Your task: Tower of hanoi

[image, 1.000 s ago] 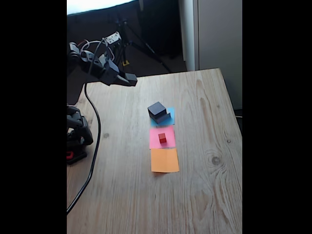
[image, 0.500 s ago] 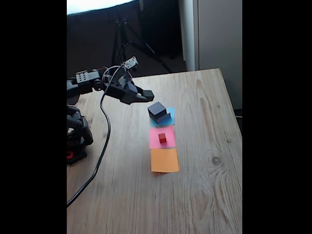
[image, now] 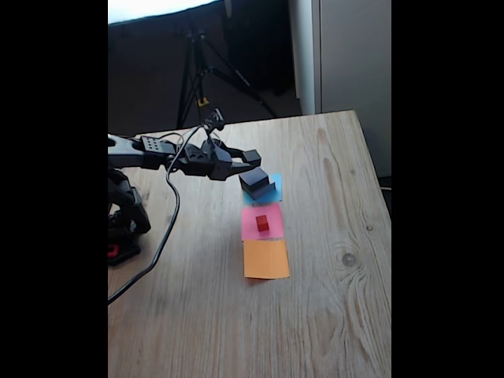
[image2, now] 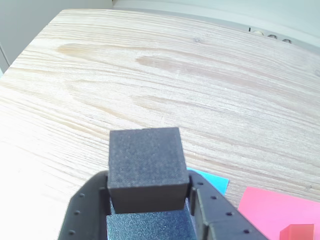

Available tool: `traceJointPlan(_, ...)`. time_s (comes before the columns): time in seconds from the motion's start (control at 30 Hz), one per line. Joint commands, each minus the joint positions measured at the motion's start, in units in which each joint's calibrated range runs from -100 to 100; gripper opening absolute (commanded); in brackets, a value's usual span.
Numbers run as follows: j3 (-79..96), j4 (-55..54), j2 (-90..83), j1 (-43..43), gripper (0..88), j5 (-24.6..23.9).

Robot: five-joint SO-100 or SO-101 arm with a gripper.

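- Tower of hanoi pieces are split between two paper squares and the gripper: the small black cube (image: 253, 178) is held just above the stack on the blue square (image: 272, 190), and the tiny red cube (image: 262, 223) sits alone on the pink square (image: 261, 221). The orange square (image: 266, 258) has nothing on it.
- In the wrist view the small black cube (image2: 145, 167) looks matte and grainy, with crisp edges. I'd judge it rigid, light and not slippery, so unlikely to crush or slide out of a squeeze.
- Under it shows a wider slab (image2: 150, 226) with a bluish-grey sheen (which of the lower slabs this is I cannot say).
- Best hold, to my eye: the cube's two opposite vertical sides, about mid-height and clear of the slab below.
- The gripper (image2: 149, 200) holds the cube between its jaws, one on each side.
- From the fixed view the gripper (image: 246, 164) reaches almost level over the table (image: 331, 260) and meets the stack from the left of the picture.
- Compared with a second ago, the arm was raised and well apart from the stack, near the table's back-left corner. Half a second ago it was lower and near the stack; now it is at the stack.
- Apart from the held cube, blocks and papers lie just where they lay in the earlier pictures.
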Motion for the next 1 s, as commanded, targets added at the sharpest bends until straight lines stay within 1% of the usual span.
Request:
traceJointPlan(0.0,1.59,-10.87,3.60,-1.00,5.8,3.94)
traceJointPlan(0.07,4.13,-16.78,5.49,-1.25,5.8,5.61)
traceJointPlan(0.17,7.04,-21.87,7.00,-1.25,5.8,6.61)
traceJointPlan(0.57,11.31,-27.30,9.73,0.01,5.7,8.62)
traceJointPlan(0.73,11.77,-32.32,14.35,0.17,5.7,9.96)
traceJointPlan(0.83,11.77,-34.50,16.09,0.09,5.9,10.13)
traceJointPlan(0.97,11.31,-34.82,17.15,0.17,6.0,9.96)
